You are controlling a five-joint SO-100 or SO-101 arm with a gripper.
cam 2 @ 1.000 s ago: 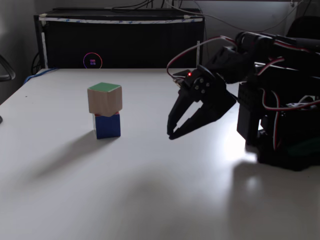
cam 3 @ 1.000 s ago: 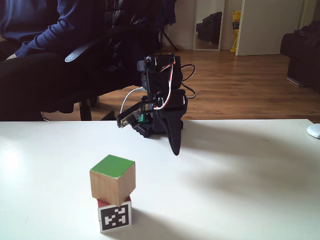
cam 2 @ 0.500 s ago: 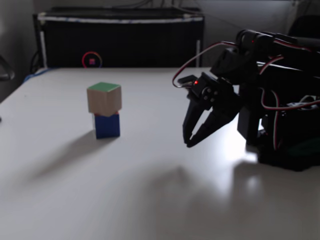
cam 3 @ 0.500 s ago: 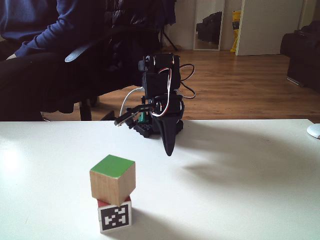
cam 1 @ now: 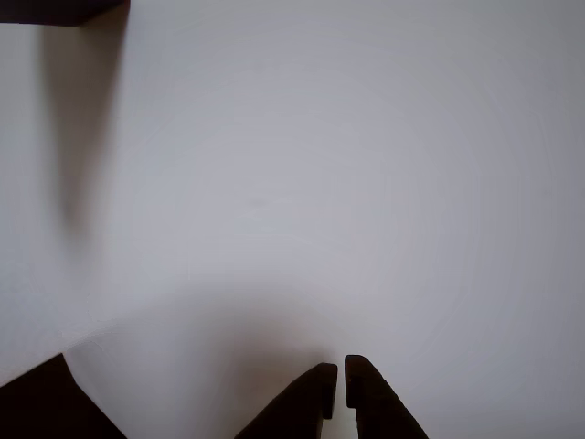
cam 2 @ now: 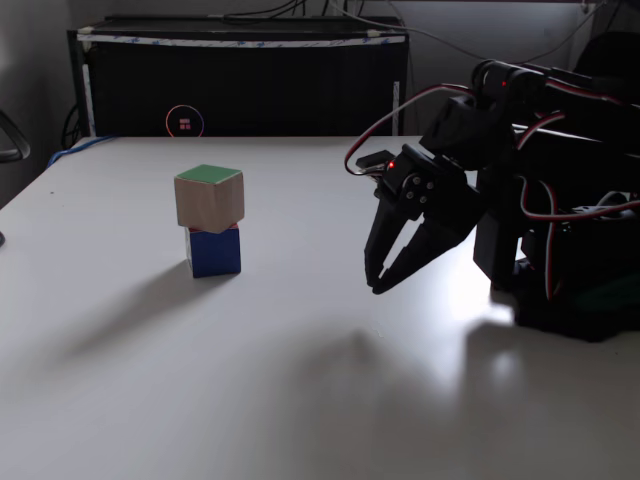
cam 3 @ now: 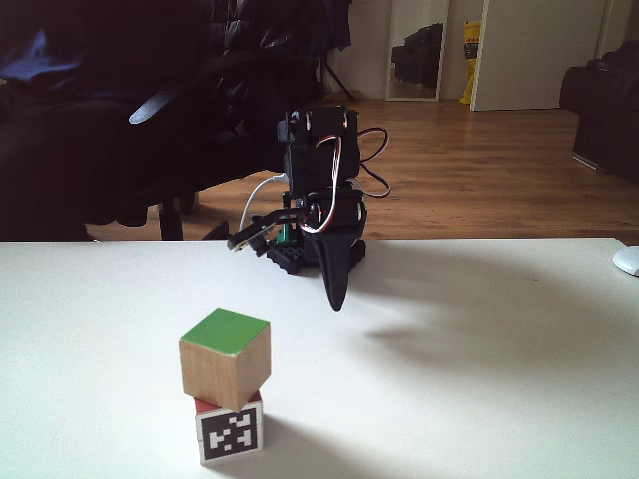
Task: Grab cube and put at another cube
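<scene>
The cube (cam 2: pixel 209 198) sits left of centre in a fixed view, stacked on another cube (cam 2: pixel 214 251) and twisted a little off its base, so the corners overhang. Green face up, pale wood sides, no long axis to speak of. From the other fixed view it's low and left of centre (cam 3: pixel 226 358), the lower block (cam 3: pixel 231 431) showing a black-and-white marker face and a red rim on top. My gripper (cam 2: pixel 375 283) hangs tips-down right of centre, well apart from the stack, holding nothing, fingers nearly together with a thin gap (cam 1: pixel 335 384). White table (cam 2: pixel 300 400) underneath.
</scene>
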